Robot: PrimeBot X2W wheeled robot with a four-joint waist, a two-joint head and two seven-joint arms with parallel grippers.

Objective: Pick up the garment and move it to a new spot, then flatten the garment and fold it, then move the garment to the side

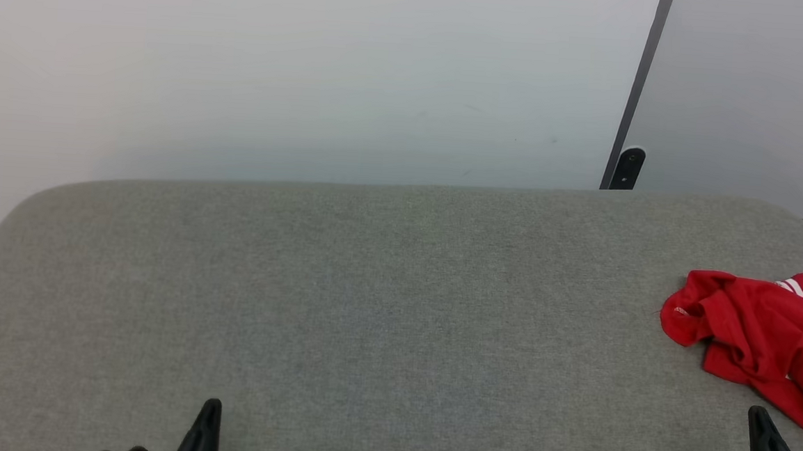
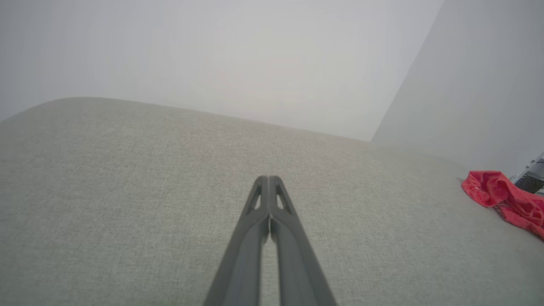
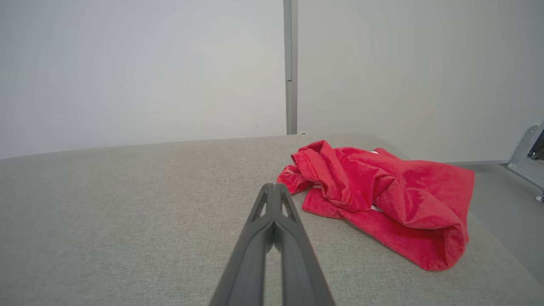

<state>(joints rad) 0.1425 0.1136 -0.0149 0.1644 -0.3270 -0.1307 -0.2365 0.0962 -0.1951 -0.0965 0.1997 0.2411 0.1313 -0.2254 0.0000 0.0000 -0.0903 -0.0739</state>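
The garment [image 1: 760,338] is a crumpled red heap with a bit of white striped trim, lying at the right edge of the grey fabric surface [image 1: 397,302]. The right wrist view has the garment [image 3: 382,199] just ahead and to the right of my right gripper [image 3: 275,186], whose fingers are shut together on nothing. My right gripper [image 1: 757,412] rises at the lower right, just below the heap. At the lower left, far from the cloth, my left gripper [image 1: 211,405] points up, and in its own view the left gripper [image 2: 268,178] is shut and empty, with the garment [image 2: 505,199] far right.
A pale wall stands behind the surface, split by a dark vertical strip [image 1: 636,93] with a small black fitting [image 1: 628,167] at its foot. The surface's rounded right edge [image 3: 488,238] drops to the floor beside the garment. A metal bracket [image 3: 527,157] stands at the far right.
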